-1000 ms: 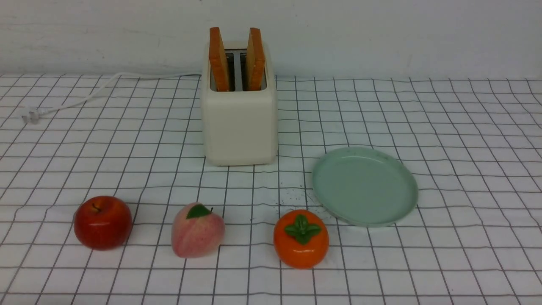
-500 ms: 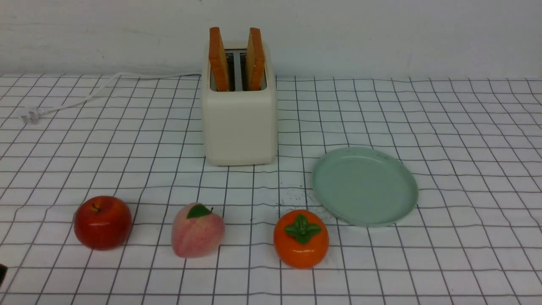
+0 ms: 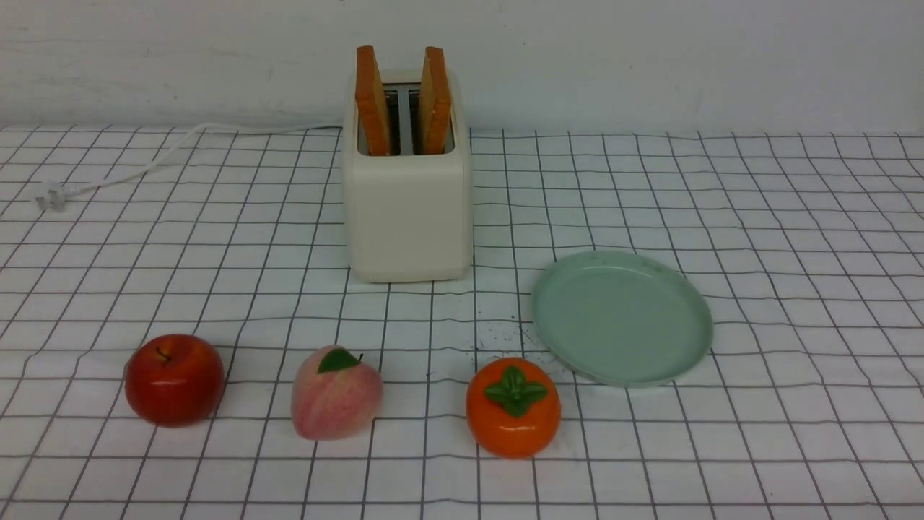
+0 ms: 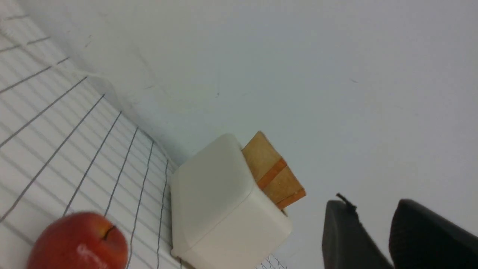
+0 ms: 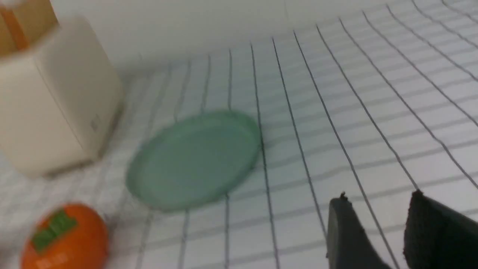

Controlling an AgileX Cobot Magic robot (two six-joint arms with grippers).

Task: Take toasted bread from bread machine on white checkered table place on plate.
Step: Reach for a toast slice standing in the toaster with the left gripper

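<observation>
The cream-white bread machine [image 3: 408, 209] stands at the back middle of the white checkered table [image 3: 758, 238]. Two slices of toasted bread stand upright in its slots, one on the left [image 3: 372, 101] and one on the right [image 3: 435, 100]. The mint-green plate [image 3: 622, 316] lies empty to its right front. Neither arm shows in the front view. My left gripper [image 4: 371, 203] is open and empty, with the bread machine [image 4: 220, 201] and toast [image 4: 272, 172] ahead of it. My right gripper [image 5: 379, 196] is open and empty above the cloth, with the plate [image 5: 194, 157] beyond it.
A red apple [image 3: 175, 378], a peach [image 3: 336, 392] and an orange persimmon [image 3: 513, 406] sit in a row at the front. The white cord and plug [image 3: 54, 196] trail off to the back left. A white wall runs behind the table.
A dark tip that showed at the lower left edge of the front view half a second ago has gone out of sight. Toast, bread machine, plate and fruit have not moved.
</observation>
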